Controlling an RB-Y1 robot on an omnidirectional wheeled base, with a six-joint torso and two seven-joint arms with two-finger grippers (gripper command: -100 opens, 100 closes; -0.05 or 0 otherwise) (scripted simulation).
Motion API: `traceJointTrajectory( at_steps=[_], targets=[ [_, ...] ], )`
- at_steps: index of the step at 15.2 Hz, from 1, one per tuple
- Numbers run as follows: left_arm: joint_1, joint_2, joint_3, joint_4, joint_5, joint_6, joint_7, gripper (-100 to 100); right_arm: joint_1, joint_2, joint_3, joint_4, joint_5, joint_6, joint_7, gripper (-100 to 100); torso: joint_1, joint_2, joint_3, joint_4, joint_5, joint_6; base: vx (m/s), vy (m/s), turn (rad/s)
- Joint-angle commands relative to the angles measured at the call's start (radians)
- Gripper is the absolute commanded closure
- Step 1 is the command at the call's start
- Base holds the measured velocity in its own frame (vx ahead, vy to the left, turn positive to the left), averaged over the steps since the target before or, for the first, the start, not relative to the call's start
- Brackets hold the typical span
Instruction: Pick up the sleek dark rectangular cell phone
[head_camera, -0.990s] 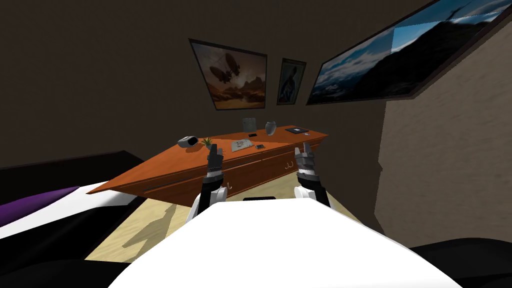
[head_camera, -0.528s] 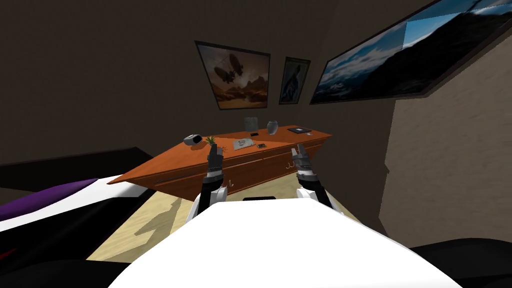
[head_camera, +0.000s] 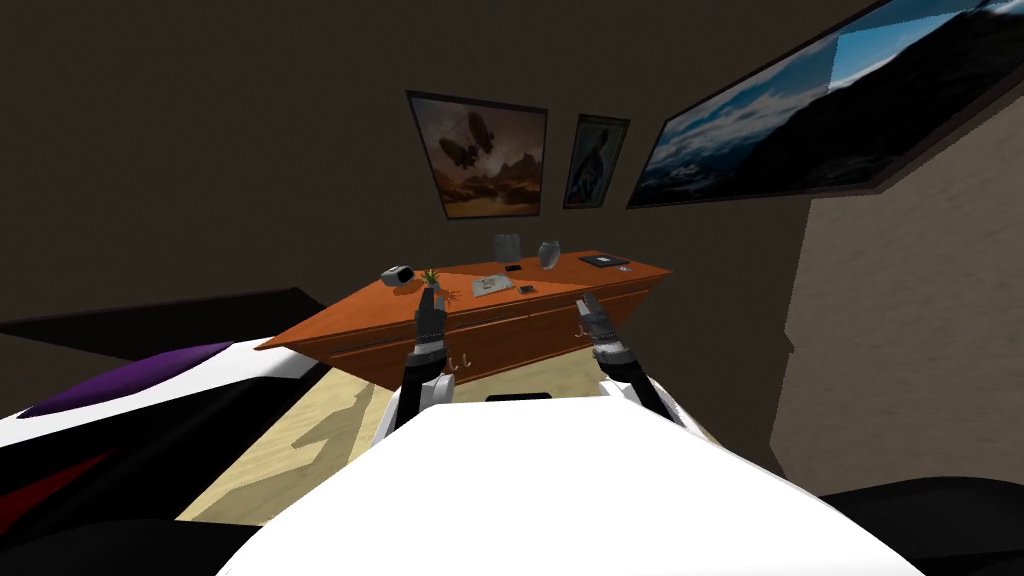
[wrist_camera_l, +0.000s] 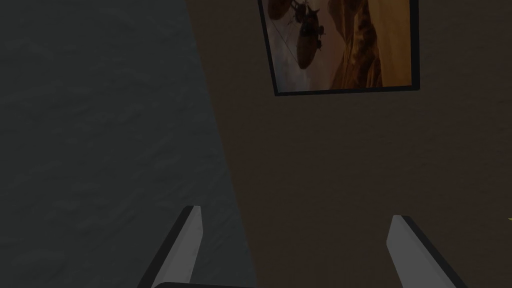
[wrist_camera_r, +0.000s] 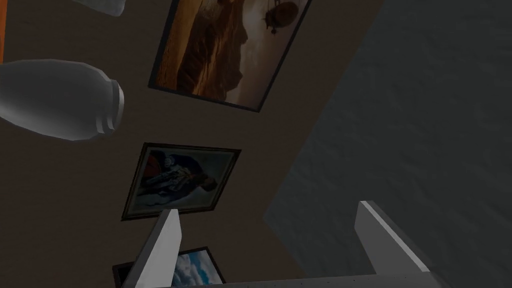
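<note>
An orange-brown dresser (head_camera: 400, 325) stands ahead of me across a strip of floor. Two small dark flat rectangles lie on its top, one (head_camera: 525, 290) next to a pale sheet (head_camera: 490, 286) and one (head_camera: 513, 268) further back; I cannot tell which is the cell phone. My left gripper (head_camera: 428, 298) (wrist_camera_l: 295, 240) is open, raised in front of the dresser's front edge. My right gripper (head_camera: 585, 303) (wrist_camera_r: 270, 235) is also open, held short of the dresser's right part, with a grey vase (wrist_camera_r: 60, 100) ahead of it. Neither gripper holds anything.
On the dresser also stand a grey cylinder (head_camera: 398, 276), a small plant (head_camera: 430, 277), a grey box (head_camera: 506, 245), the vase (head_camera: 549, 254) and a larger dark flat item (head_camera: 604, 261). A bed (head_camera: 150, 400) lies at the left. A beige wall (head_camera: 900, 350) juts out at the right.
The whole head view has shifted: the dresser now sits further right and looks smaller, and more of the bed shows. My right forearm has tilted leftward and lower.
</note>
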Motion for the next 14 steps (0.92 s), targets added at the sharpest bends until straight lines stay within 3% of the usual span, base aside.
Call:
traceJointTrajectory(
  at_steps=[1,12,13,14],
  targets=[
    [0.000,0.000,0.000,0.000,0.000,0.000,0.000,0,-0.006,-0.050,0.013,0.025,0.010,-0.013,0.000,-100,0.000,0.000,0.000,0.000,0.000,0.000,-0.052,0.014,0.099],
    [0.000,0.000,0.000,0.000,0.000,0.000,0.000,0,-0.020,-0.291,0.059,0.093,0.042,-0.050,0.002,-100,0.001,0.001,0.001,0.000,0.000,0.000,-0.054,0.011,0.101],
    [0.000,0.000,0.000,0.000,0.000,0.000,0.000,0,-0.020,-0.292,0.059,0.093,0.042,-0.050,0.002,-100,0.000,0.001,0.000,0.000,0.000,0.000,-0.025,0.007,-0.022],
    [0.000,0.000,0.000,0.000,0.000,0.000,0.000,0,-0.025,-0.329,0.075,0.119,0.053,-0.064,0.003,-100,0.000,0.000,0.000,0.000,0.000,0.000,-0.042,0.015,0.126]
  ],
)
